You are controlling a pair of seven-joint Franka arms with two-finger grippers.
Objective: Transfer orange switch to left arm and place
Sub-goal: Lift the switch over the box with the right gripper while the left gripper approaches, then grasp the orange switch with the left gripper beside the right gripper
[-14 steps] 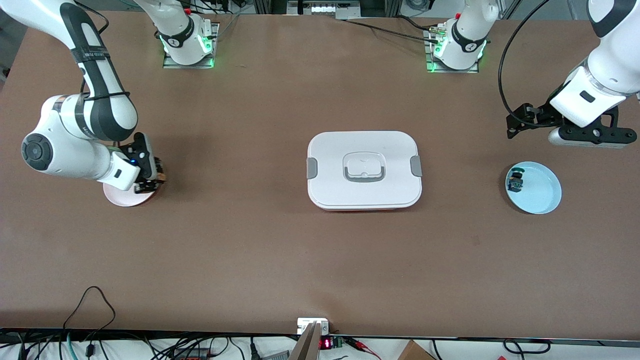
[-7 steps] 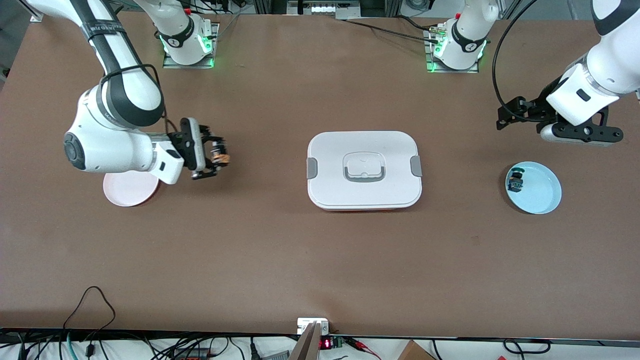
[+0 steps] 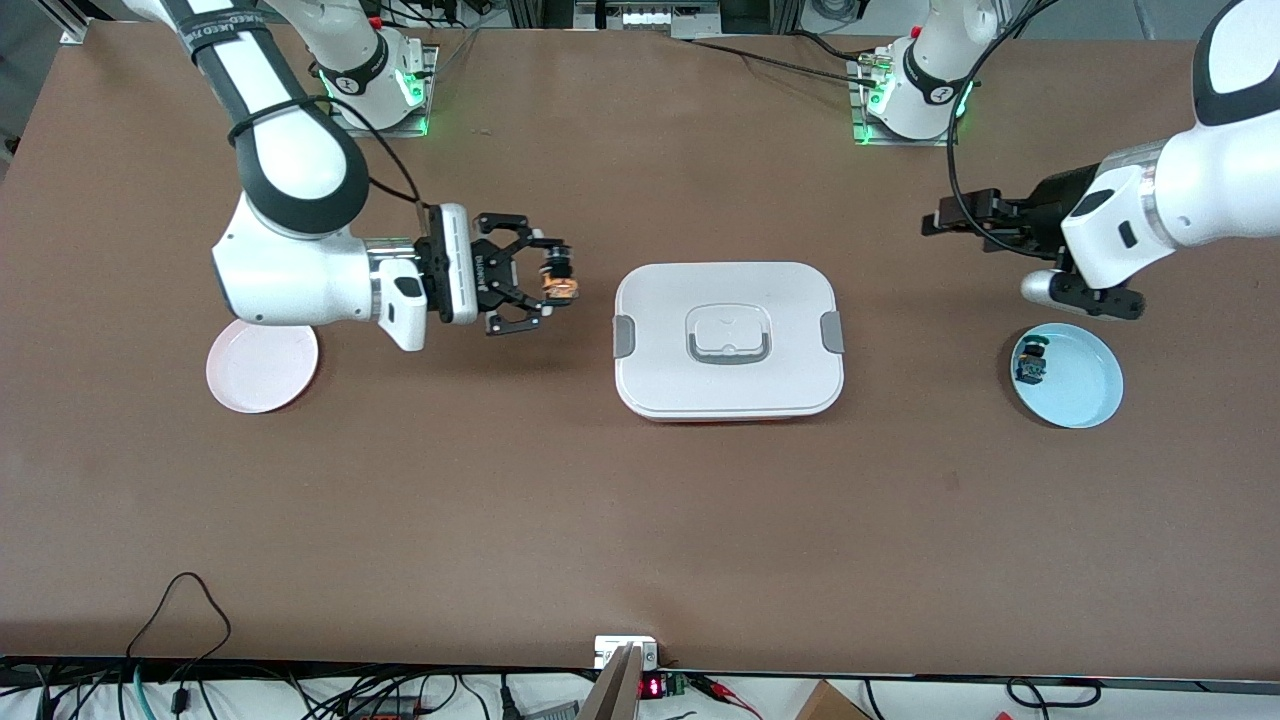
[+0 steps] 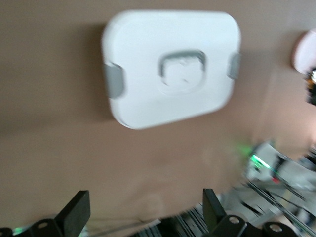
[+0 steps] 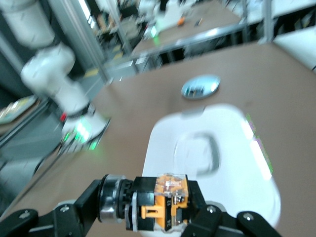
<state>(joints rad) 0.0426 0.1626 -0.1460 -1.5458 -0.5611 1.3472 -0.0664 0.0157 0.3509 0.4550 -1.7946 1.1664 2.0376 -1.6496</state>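
Orange switch (image 3: 558, 280) pinched in the right gripper (image 3: 548, 281), jaws closed on its black body, held in the air over the bare counter (image 3: 500, 480) just beside the box (image 3: 727, 340). Probably light, rigid, easily twisted; best taken by the flat black sides. Left gripper (image 3: 945, 215) hovering above the counter near the blue plate (image 3: 1085, 385), jaws apart, empty.

Even overhead light, soft shadows under the box (image 3: 728, 340); front view sharp, both wrist views smeared by blur.
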